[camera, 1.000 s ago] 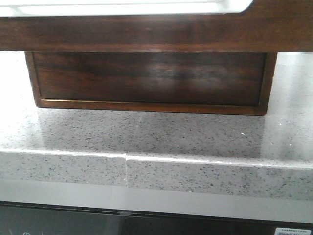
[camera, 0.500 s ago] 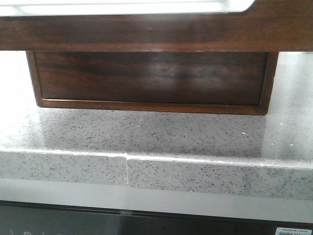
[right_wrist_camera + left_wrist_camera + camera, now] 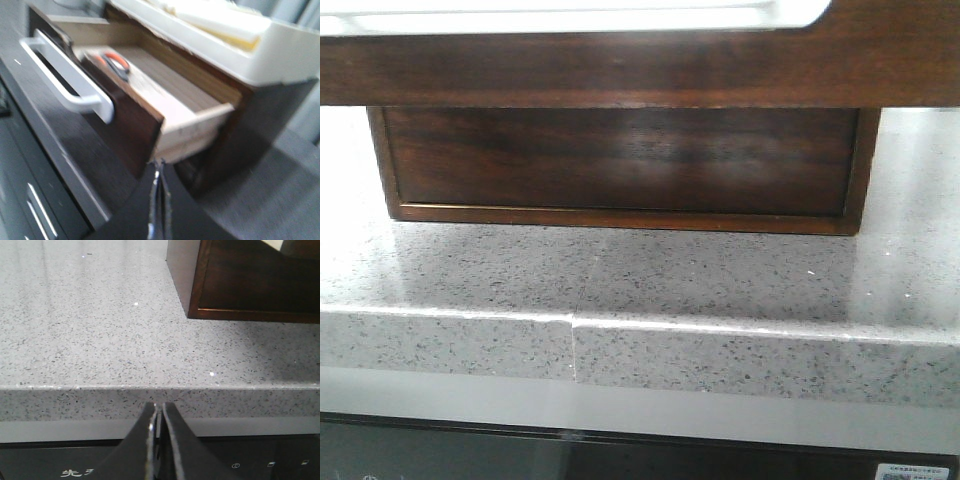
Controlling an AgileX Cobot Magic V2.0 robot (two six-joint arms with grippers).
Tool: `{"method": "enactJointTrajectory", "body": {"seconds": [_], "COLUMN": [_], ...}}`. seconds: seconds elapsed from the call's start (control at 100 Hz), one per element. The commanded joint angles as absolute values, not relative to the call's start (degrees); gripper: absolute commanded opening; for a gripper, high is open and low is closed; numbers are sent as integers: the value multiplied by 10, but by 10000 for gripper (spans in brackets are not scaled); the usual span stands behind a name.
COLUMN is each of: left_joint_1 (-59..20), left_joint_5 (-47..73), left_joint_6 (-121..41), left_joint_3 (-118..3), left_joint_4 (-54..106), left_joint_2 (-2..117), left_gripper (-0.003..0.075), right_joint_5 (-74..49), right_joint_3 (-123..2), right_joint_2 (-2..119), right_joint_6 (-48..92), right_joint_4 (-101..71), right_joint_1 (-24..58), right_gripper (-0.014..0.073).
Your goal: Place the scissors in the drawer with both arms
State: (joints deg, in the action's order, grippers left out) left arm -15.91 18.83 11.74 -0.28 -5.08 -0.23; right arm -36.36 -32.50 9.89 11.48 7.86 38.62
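The scissors (image 3: pixel 116 63) lie inside the open drawer (image 3: pixel 125 115), both end effectors, left (image 3: pixel 157 412) and right (image 3: pixel 159 175), pinched closed and empty. Next, judged: push the white handle (image 3: pixel 70 85) squarely (blurred view) to close it. Lettering below the counter (image 3: pixel 100 340) is illegible.

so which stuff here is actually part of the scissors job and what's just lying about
Part of the job:
- scissors, lying inside the open drawer
- drawer, pulled out, white handle
- left gripper and right gripper, fingers together, holding nothing

Just there:
- speckled grey countertop
- wooden unit
- white tray on top of it
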Motion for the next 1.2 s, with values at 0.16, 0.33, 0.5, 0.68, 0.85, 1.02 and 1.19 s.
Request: {"method": "enactJointTrajectory", "body": {"seconds": [0.16, 0.33, 0.5, 0.68, 0.85, 1.02, 1.19], "left_joint_1": [-164, -164, -164, -164, -164, -164, -164], "left_joint_5": [164, 164, 164, 164, 164, 164, 164], "left_joint_6": [122, 122, 122, 122, 122, 122, 122], "left_joint_3": [9, 9, 9, 9, 9, 9, 9], "left_joint_4": [-44, -44, -44, -44, -44, -44, -44], "left_joint_2": [-21, -21, -21, -21, -21, -21, -21], "left_gripper": [-20, -20, -20, -20, -20, -20, -20], "right_joint_5": [-190, -149, -151, -183, -175, -175, -175], "right_joint_3": [-156, -46, 24, 25, 25, 25, 25], "right_joint_2": [40, -24, -21, -21, -21, -21, -21], "right_joint_6": [45, 45, 45, 46, 46, 46, 46], "right_joint_4": [53, 7, 7, 9, 9, 9, 9], "right_joint_1": [153, 14, -37, -39, -39, -39, -39], "right_gripper": [-45, -45, -45, -45, -45, -45, -45]}}
